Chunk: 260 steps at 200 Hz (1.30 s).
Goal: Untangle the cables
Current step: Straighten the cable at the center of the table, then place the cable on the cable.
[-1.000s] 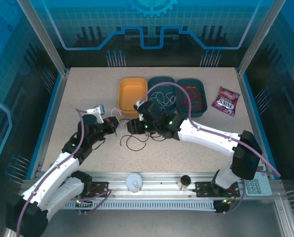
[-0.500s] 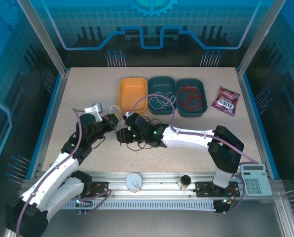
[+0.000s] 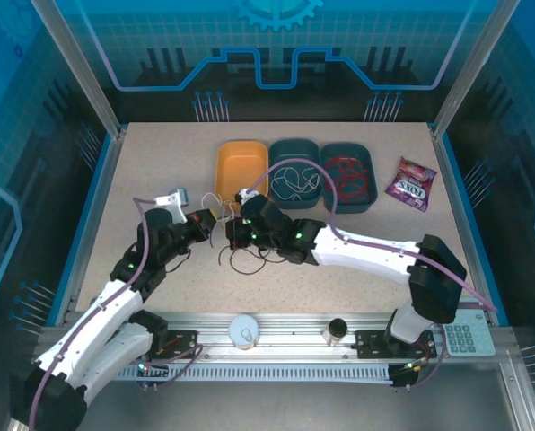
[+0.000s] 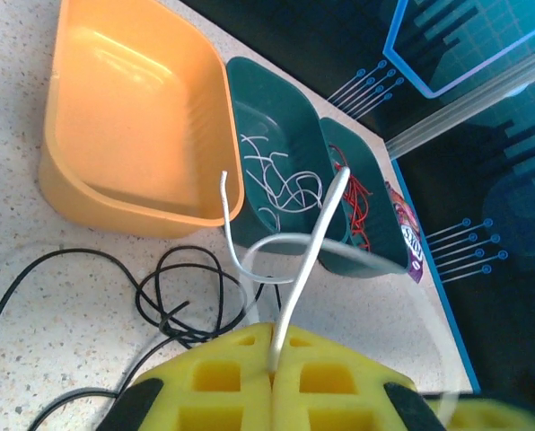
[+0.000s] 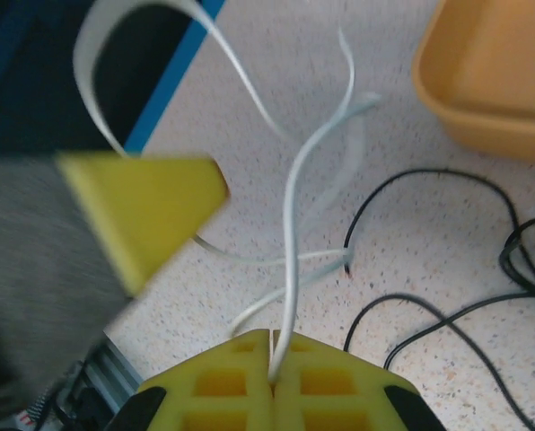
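White cable [image 4: 296, 269]: held off the tabletop [image 3: 160, 162] between the two hands. It curls loosely in the air just in front of the orange bin [image 3: 241, 171], and the right wrist view shows it [image 5: 290, 224] rising from the pads in a thin S.
Left hand [image 4: 272, 339]: clenched on the white cable, yellow pads pressed flat together with the wire coming out of the seam.
Right hand [image 5: 272, 346]: clenched on the same white cable a little further along. It is just beside the left hand, one yellow finger [image 5: 151, 202] of which shows blurred at the left of its view.
Black cable [image 3: 245, 259]: loose on the tabletop in a looping tangle, under the hands and just to their near side. Neither hand grips it.
Red cable [image 3: 346, 177]: coiled inside the right teal bin [image 3: 368, 157] at the far side.
Middle teal bin [image 3: 276, 153]: holds a tangle of white wire [image 3: 294, 178] and sits between the orange bin and the right teal bin, all three side by side.
Snack packet [image 3: 411, 182]: flat on the tabletop, just right of the bins.
Calculator [image 3: 469, 339]: at the near right corner, partly hidden behind the right arm.
Near rail: a white round object [image 3: 245, 330] and a small dark round object [image 3: 337, 330] sit apart from each other. I can't tell what they are.
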Each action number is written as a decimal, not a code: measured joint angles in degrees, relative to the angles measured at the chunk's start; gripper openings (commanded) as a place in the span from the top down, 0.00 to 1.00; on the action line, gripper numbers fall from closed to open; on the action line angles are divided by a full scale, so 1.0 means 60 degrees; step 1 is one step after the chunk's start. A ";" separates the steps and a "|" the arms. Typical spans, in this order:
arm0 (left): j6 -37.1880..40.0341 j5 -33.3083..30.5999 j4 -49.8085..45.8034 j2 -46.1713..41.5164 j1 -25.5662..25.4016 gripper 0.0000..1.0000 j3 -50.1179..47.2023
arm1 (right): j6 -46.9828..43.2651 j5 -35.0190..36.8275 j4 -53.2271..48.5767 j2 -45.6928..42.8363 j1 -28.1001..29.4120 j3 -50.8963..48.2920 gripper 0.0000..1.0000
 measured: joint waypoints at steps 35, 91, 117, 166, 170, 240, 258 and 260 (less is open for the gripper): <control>0.0262 0.0015 -0.0419 -0.0222 0.0000 1.00 -0.0317 | -0.0248 0.0277 -0.0441 -0.1053 -0.0401 -0.0007 1.00; 0.0357 -0.0525 -0.1162 -0.0525 0.0171 1.00 -0.0426 | -0.0561 0.1158 -0.1825 -0.2506 -0.1355 -0.0208 1.00; 0.0361 -0.0554 -0.1191 -0.0546 0.0215 1.00 -0.0426 | -0.0630 0.1541 -0.2379 -0.3257 -0.1687 -0.0448 1.00; 0.0448 -0.0554 -0.1155 -0.0295 0.0215 1.00 -0.0419 | -0.0903 0.2248 -0.3654 -0.3861 -0.1927 -0.0350 1.00; 0.0503 -0.0554 -0.1177 -0.0208 0.0215 1.00 -0.0404 | -0.0933 0.2299 -0.3796 -0.3869 -0.1993 -0.0284 1.00; 0.1370 0.1246 -0.1064 0.2422 0.0102 0.98 0.1978 | -0.1628 0.2087 -0.4863 -0.4040 -0.2903 0.0776 1.00; 0.1428 0.1563 -0.0882 0.3508 -0.0204 0.98 0.2874 | -0.1847 0.2014 -0.4991 -0.3570 -0.2907 0.1279 1.00; 0.1435 0.1585 -0.0838 0.3676 -0.0248 0.98 0.2983 | -0.1891 0.2011 -0.5016 -0.3504 -0.2907 0.1348 1.00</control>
